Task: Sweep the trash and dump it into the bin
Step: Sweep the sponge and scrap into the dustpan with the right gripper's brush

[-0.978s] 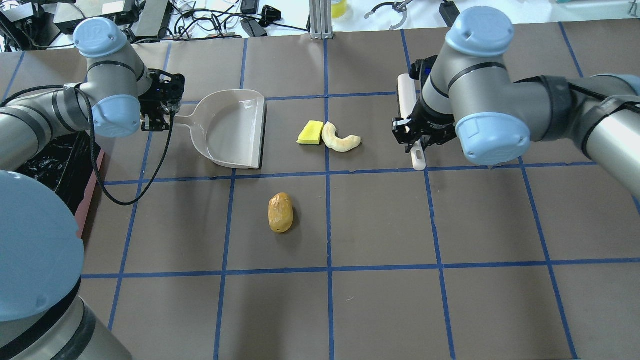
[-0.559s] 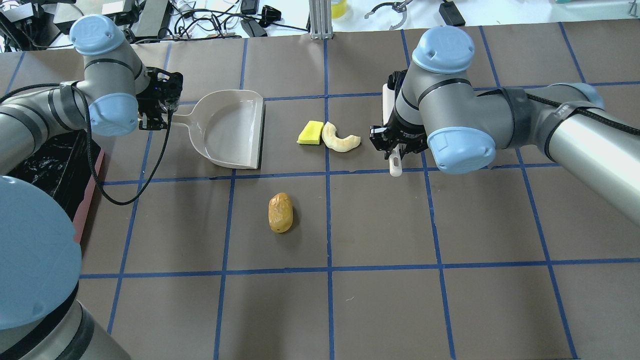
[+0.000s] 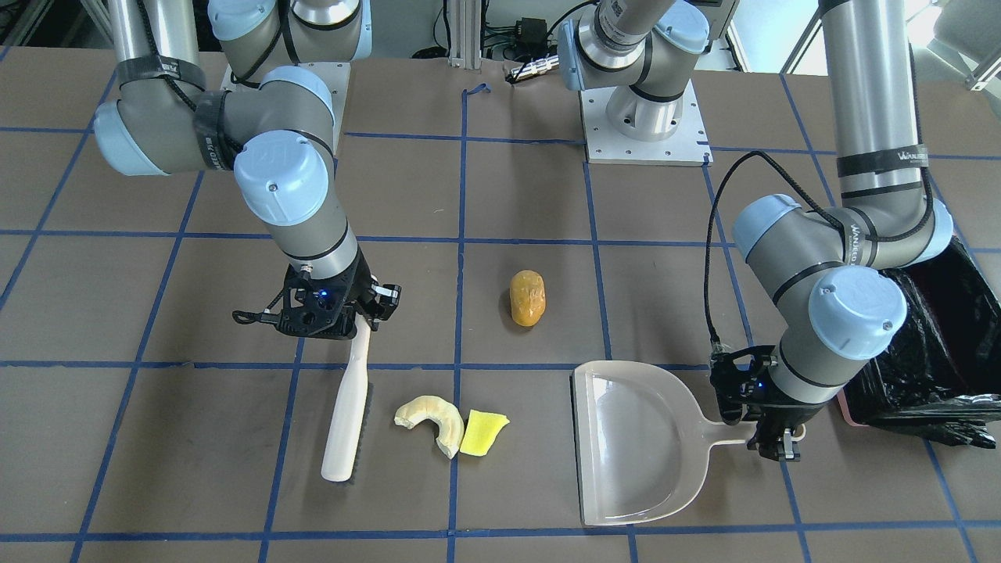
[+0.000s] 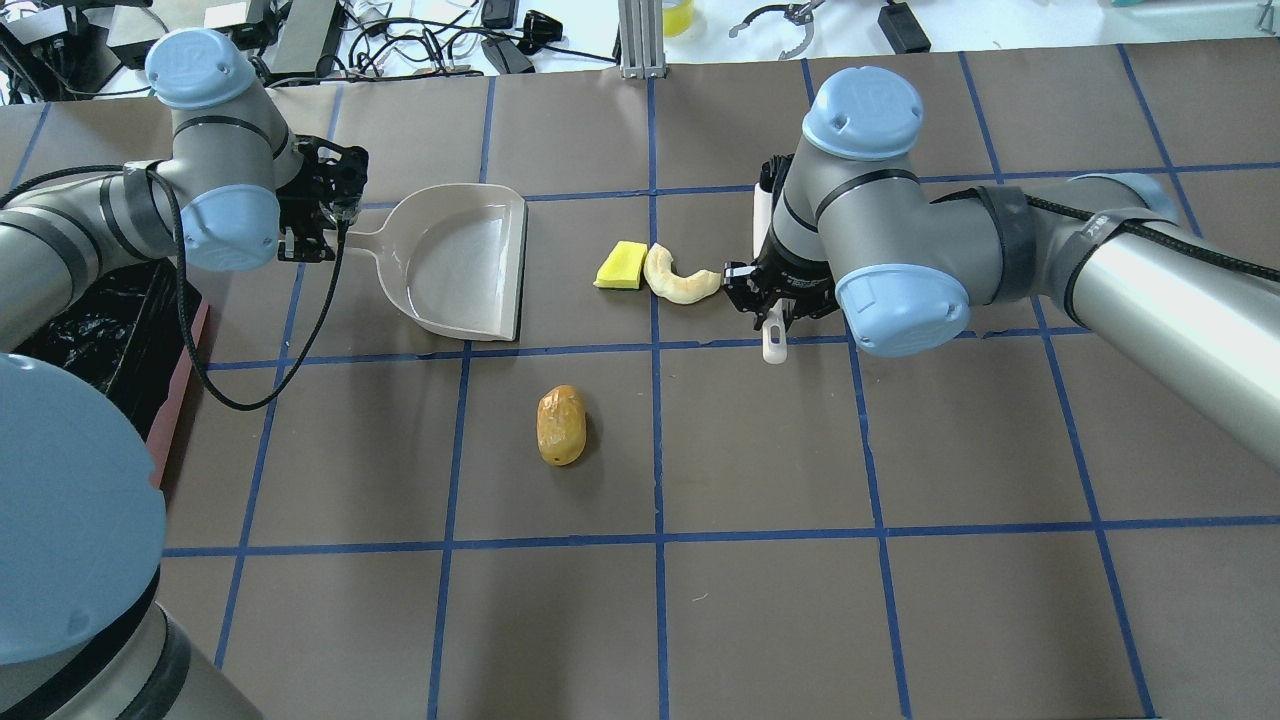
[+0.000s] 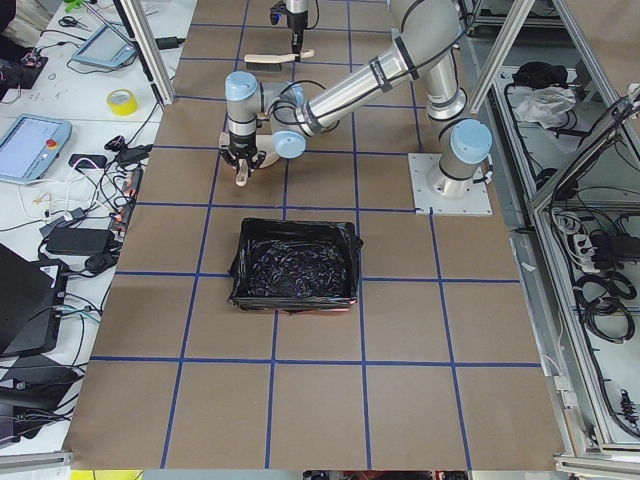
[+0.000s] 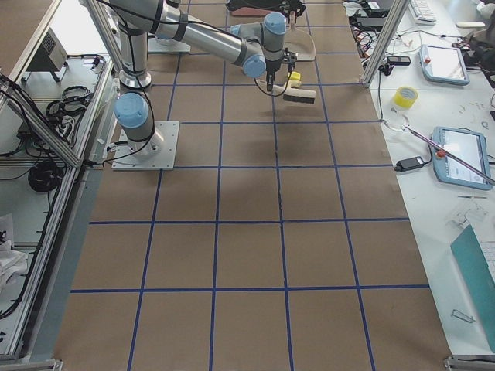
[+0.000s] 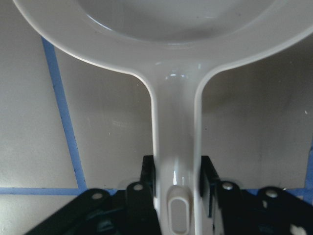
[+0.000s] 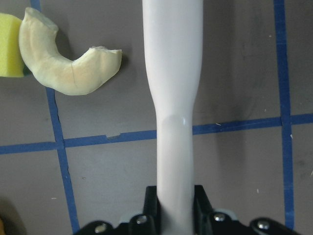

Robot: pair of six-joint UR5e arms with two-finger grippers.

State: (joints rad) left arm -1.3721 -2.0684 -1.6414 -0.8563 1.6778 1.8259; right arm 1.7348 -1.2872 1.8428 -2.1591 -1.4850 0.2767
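Note:
The trash lies on the brown table: a cream crescent (image 4: 678,277) touching a yellow wedge (image 4: 620,265), and an orange-brown lump (image 4: 561,426) alone nearer the robot. My right gripper (image 4: 775,300) is shut on the handle of a white brush (image 3: 348,407), which lies just right of the crescent (image 8: 68,73) with a small gap between them. The off-white dustpan (image 4: 470,262) rests flat, its mouth facing the wedge. Its handle is clamped in my shut left gripper (image 4: 325,232). The bin (image 4: 180,390), pink-sided with a black bag (image 3: 938,352), stands beside the left arm, well in from the table's edge.
Blue tape lines grid the table. An aluminium post (image 4: 640,40) and cables stand at the far edge. The arms' base plate (image 3: 645,117) sits at the robot's side. The brush (image 5: 275,60) in my right gripper shows at the far end in the exterior left view.
My right arm has carried the brush leftwards, from well right of the crescent to just beside it. The left arm, dustpan and trash have hardly moved.

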